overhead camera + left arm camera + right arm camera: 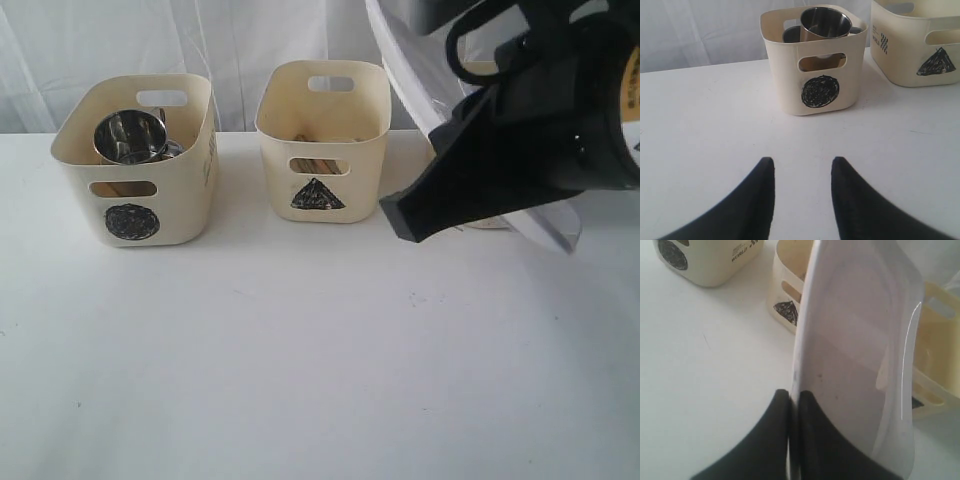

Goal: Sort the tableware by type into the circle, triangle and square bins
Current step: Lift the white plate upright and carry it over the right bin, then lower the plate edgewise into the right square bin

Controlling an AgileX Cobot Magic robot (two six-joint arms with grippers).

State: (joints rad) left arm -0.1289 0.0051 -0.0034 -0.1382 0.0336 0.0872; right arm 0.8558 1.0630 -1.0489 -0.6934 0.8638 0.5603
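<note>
Right gripper (794, 394) was clamped on the rim of the large white plate (855, 340). The plate stood on edge beyond its fingertips, with a cream bin (940, 340) just behind. Recommended: centre over the bin and lower before releasing. Left gripper (802, 167) was spread, empty.

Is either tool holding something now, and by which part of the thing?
The right tool is shut on the rim of the large white plate. The left tool is open and holds nothing.
</note>
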